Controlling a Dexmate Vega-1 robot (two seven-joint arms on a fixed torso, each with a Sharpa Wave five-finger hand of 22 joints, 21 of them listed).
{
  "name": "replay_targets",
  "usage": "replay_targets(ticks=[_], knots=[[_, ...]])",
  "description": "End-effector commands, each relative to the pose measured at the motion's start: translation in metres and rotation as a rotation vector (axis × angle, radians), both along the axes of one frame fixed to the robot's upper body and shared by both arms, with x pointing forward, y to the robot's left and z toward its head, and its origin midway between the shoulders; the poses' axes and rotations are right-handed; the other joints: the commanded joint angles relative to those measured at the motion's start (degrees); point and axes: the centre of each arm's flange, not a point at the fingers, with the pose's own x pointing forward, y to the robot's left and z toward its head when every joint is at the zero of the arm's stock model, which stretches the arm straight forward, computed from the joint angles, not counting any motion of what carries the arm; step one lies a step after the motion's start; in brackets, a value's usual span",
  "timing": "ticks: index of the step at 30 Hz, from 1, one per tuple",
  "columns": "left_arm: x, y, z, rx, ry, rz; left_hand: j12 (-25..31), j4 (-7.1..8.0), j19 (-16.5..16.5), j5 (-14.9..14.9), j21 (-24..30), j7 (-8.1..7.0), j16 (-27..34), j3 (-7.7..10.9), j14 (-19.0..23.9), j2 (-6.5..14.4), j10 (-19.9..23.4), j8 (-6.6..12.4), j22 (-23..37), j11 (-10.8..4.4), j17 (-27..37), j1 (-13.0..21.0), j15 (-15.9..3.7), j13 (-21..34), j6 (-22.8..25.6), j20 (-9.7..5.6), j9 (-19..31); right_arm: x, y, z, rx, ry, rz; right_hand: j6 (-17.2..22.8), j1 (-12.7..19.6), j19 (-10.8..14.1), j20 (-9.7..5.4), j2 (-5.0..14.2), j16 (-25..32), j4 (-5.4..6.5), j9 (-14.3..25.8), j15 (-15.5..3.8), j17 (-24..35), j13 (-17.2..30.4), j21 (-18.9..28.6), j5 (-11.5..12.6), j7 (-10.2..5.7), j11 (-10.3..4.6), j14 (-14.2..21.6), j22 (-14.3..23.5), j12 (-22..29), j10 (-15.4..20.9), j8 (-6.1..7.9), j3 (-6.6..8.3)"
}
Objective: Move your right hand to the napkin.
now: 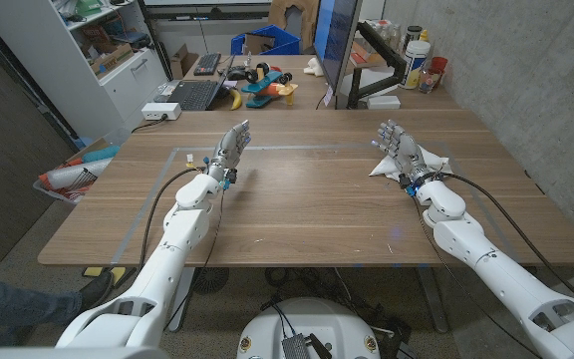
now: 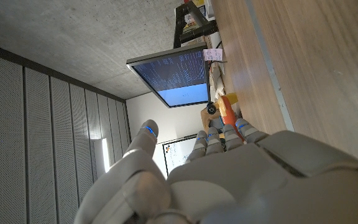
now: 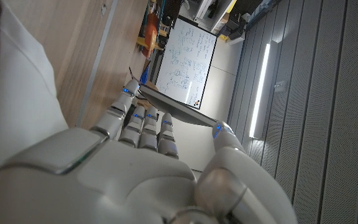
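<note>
- The napkin [image 1: 429, 162], white and crumpled, is lying near the surface's right edge, toward the far right corner.
- The right hand [image 1: 398, 147] is standing directly at it, fingers apart and pointing toward the far edge, holding nothing; the napkin is showing beneath the hand, on both sides of the palm, and part of it is hidden behind the hand.
- Whether the hand is actually touching the napkin I cannot tell from the head view; in the right wrist view a white sheet is lying right beside the hand's back.
- The napkin has no clear long axis; it is spreading out toward the right edge.
- The left hand [image 1: 231, 150] is waiting well apart near the far left part of the surface [image 1: 307, 199], fingers apart and holding nothing, so the right hand is by far the nearer.
- Nothing is standing between the right hand and the napkin.
</note>
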Motion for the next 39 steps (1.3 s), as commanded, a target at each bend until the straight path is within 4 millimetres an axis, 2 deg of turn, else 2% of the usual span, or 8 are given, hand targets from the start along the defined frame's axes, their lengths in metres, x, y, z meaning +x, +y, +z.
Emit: replay_targets(ticks=[1, 19, 33, 36, 39], knots=[[0.002, 0.000, 0.000, 0.010, 0.005, 0.000, 0.4, -0.05, -0.2, 0.3, -0.1, 0.55, 0.3, 0.66, 0.4, 0.3, 0.3, 0.20, 0.3, 0.00, 0.2, 0.6, -0.09, 0.1, 0.4, 0.11, 0.2, -0.003, 0.001, 0.010, -0.022, -0.033, -0.009, 0.5, 0.1, 0.5, 0.05, 0.40, 0.5, -0.11, 0.2, -0.26, 0.1, 0.2, -0.3, 0.3, 0.12, -0.15, 0.5, 0.2, -0.1, 0.6, 0.35, -0.16], [0.000, 0.002, 0.001, 0.023, 0.000, 0.001, 0.4, -0.17, 0.1, 0.5, -0.8, 0.23, 0.3, 0.86, 0.4, 0.4, 0.5, 0.20, 0.3, -0.22, 0.1, 1.0, -0.36, 0.1, 0.8, 0.25, 0.2, -0.011, -0.003, 0.017, -0.045, -0.074, -0.045, 1.2, 0.1, 0.7, 0.07, 0.47, 0.4, -0.27, 0.2, -0.36, -0.1, 0.3, -0.8, 0.3, -0.42, -0.35, 0.6, 0.2, -0.2, 1.0, 0.52, -0.47], [-0.002, 0.007, 0.002, 0.029, 0.002, 0.001, 0.6, -0.20, 0.4, 0.6, -1.2, 0.25, 0.4, 0.99, 0.9, 0.5, 1.4, 0.26, 0.3, -0.22, 0.1, 1.3, -0.26, 0.1, 1.4, 1.01, 0.2, -0.012, -0.003, 0.019, -0.083, -0.095, -0.086, 1.3, 0.0, 0.8, 0.05, 0.46, 0.4, -0.36, 0.2, -0.52, -0.3, 0.3, -1.1, 0.3, -0.49, -0.55, 0.7, 0.3, -0.3, 1.2, 0.52, -0.74], [-0.003, 0.008, 0.003, 0.029, -0.001, 0.005, 0.6, -0.22, 1.2, 0.7, -1.1, 0.22, 0.5, 1.04, 1.2, 0.5, 1.6, 0.46, 0.3, -0.27, 0.1, 1.5, -0.34, 0.1, 2.1, 0.05, 0.2, -0.012, -0.004, 0.019, -0.085, -0.095, -0.090, 1.4, 0.0, 0.8, 0.04, 0.42, 0.4, -0.38, 0.2, -0.52, -0.3, 0.3, -1.2, 0.3, -0.56, -0.57, 0.8, 0.3, -0.3, 1.2, 0.52, -0.82], [-0.003, 0.008, 0.003, 0.031, -0.002, 0.005, 0.7, -0.24, 1.5, 0.7, -1.1, 0.36, 0.5, 1.08, 1.4, 0.5, 1.8, 0.50, 0.3, -0.24, 0.1, 1.6, -0.29, 0.1, 2.3, -0.23, 0.2, -0.014, -0.005, 0.020, -0.096, -0.104, -0.091, 1.4, 0.0, 0.9, 0.00, 0.38, 0.4, -0.43, 0.2, -0.56, -0.4, 0.3, -1.2, 0.3, -0.61, -0.61, 0.7, 0.3, -0.4, 1.3, 0.51, -0.88]])
